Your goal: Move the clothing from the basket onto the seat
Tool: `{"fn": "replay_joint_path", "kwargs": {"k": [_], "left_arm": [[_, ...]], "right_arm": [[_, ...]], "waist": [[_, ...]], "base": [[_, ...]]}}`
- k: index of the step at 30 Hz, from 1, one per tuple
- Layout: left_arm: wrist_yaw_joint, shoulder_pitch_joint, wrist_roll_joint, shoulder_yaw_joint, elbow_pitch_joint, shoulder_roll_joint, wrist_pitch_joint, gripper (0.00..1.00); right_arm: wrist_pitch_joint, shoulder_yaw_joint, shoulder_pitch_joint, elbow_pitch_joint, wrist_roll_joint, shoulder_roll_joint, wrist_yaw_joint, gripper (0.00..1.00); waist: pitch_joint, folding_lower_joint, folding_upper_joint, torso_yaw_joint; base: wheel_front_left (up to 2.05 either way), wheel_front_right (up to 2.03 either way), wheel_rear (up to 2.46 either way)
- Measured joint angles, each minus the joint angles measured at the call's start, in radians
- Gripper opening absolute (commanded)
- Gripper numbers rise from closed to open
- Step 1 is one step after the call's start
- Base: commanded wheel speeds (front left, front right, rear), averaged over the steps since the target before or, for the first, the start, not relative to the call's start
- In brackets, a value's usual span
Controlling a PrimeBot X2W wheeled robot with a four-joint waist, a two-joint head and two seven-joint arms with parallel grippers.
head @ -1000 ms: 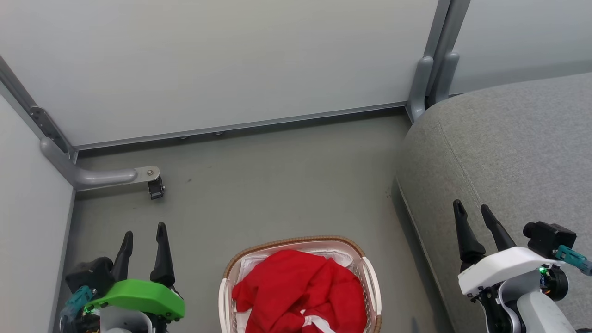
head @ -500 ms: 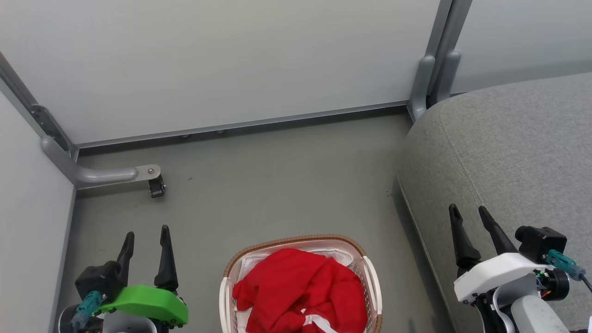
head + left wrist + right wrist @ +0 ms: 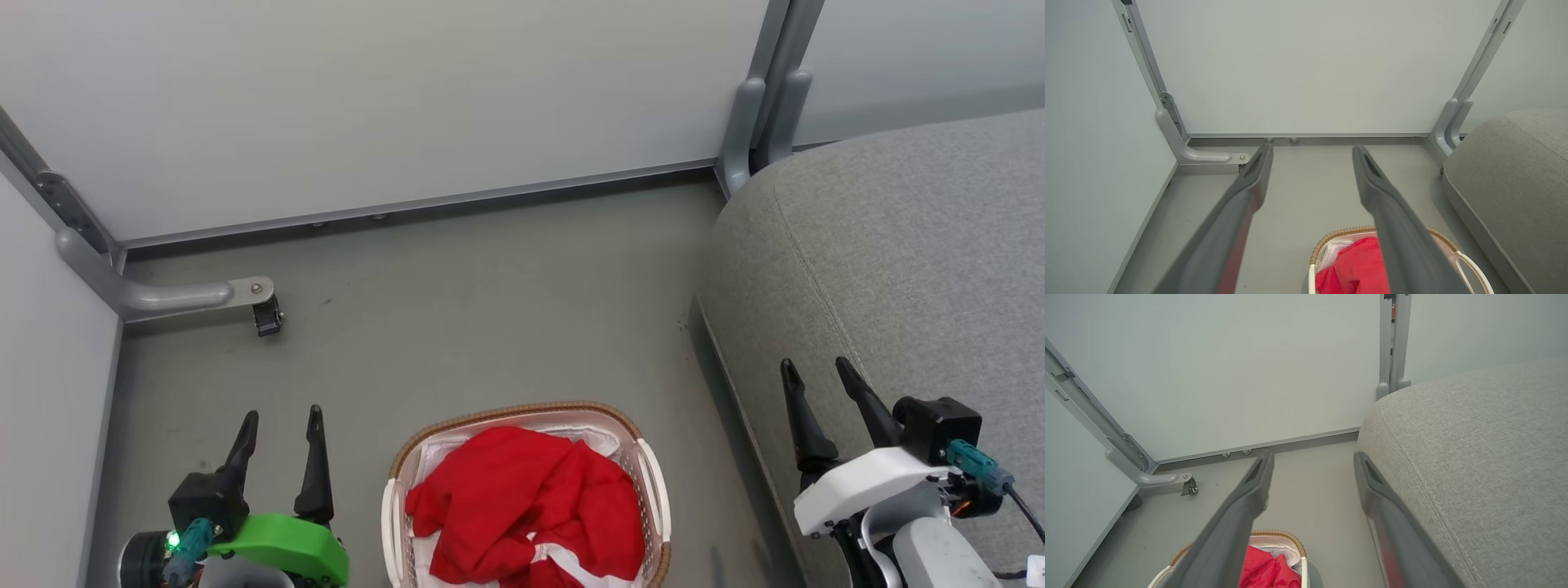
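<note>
Now, clothing position: red clothing (image 3: 526, 498) heaped in the basket (image 3: 506, 411) on the floor (image 3: 490, 310), between both hands, beside the seat (image 3: 898, 261).
Left hand: left hand (image 3: 282, 412) has fingers spread, empty, left of the basket.
Right hand: right hand (image 3: 814, 363) has fingers apart, empty, above the seat's near edge.
Handling (judged): soft, light, limp. It will drape and may drag the second garment along.
Grip site (judged): raised fold atop the heap, pinched from above, clear of the white liner (image 3: 594, 438).
Orientation: crumpled, no clear heading. White stripe trim (image 3: 563, 557) lies at the near end.
Long axis: uncertain, as the heap is cut off at the head view's lower edge.
</note>
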Motion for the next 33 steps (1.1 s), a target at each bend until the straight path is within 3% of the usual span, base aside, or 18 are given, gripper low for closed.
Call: {"fn": "replay_joint_path", "kwargs": {"k": [12,20,33], "left_arm": [[0.005,-0.125,0.055,-0.132,0.075,-0.001,-0.025,1.00],[0.010,-0.273,0.101,-0.216,0.221,-0.002,-0.032,1.00],[0.022,-0.446,0.111,-0.259,0.474,-0.003,-0.032,1.00]], "right_arm": [[-0.025,0.043,-0.102,-0.054,-0.077,-0.026,0.000,1.00],[-0.031,0.077,-0.190,-0.145,-0.098,-0.035,0.000,1.00],[-0.031,0.121,-0.281,-0.260,-0.093,-0.002,0.000,1.00]], "waist": [[0.146,0.0000,0.0000,-0.024],[0.284,0.0000,0.0000,-0.051],[0.498,0.0001,0.0000,-0.118]], "base": [[0.00,0.00,0.00],[0.00,0.00,0.00],[0.00,0.00,0.00]]}}
